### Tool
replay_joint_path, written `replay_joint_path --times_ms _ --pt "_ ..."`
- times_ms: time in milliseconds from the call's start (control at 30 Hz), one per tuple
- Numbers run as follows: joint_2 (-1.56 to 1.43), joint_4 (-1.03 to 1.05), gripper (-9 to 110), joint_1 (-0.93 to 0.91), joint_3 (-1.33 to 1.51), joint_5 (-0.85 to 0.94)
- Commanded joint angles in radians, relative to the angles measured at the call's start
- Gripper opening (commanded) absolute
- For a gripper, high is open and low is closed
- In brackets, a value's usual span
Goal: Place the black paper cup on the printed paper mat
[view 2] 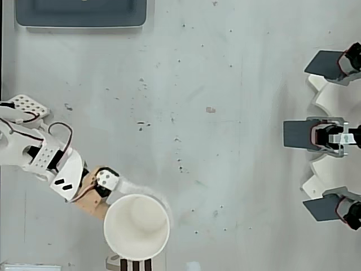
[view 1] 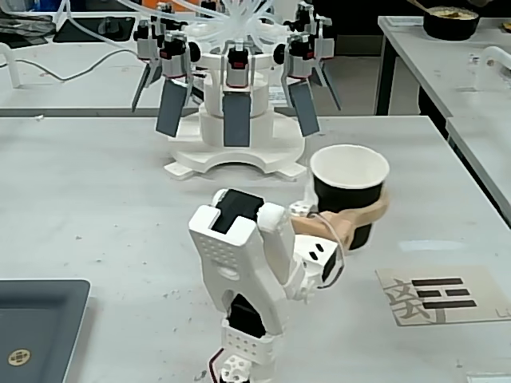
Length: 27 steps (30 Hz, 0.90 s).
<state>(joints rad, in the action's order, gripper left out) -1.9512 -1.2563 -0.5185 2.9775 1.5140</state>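
The black paper cup (view 1: 339,195) is upright, white inside, and appears held a little above the table. My gripper (view 1: 358,217) is shut on it, with a tan finger (view 1: 351,223) wrapped around its lower wall. In the overhead view the cup's white mouth (view 2: 137,227) fills the bottom left-centre, with the arm reaching it from the left. The printed paper mat (view 1: 443,295) lies flat at the fixed view's lower right, to the right of and nearer than the cup. From overhead only a strip of the mat (view 2: 138,265) with dark bars shows below the cup.
A dark grey tray (view 1: 40,327) sits at the lower left of the fixed view, top left (view 2: 82,14) from overhead. A white stand with several hanging grippers (view 1: 235,96) occupies the table's back. A black bowl (view 1: 451,20) sits on another table.
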Motion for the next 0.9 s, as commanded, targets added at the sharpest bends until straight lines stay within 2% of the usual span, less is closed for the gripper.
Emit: replay_joint_path --times_ms 0,400,867 --pt "0.018 -0.051 10 -0.060 -0.015 0.006" --pt "0.221 -0.087 9 -0.270 -0.172 -0.011" --pt "0.509 -0.112 9 -0.325 -0.430 -0.011"
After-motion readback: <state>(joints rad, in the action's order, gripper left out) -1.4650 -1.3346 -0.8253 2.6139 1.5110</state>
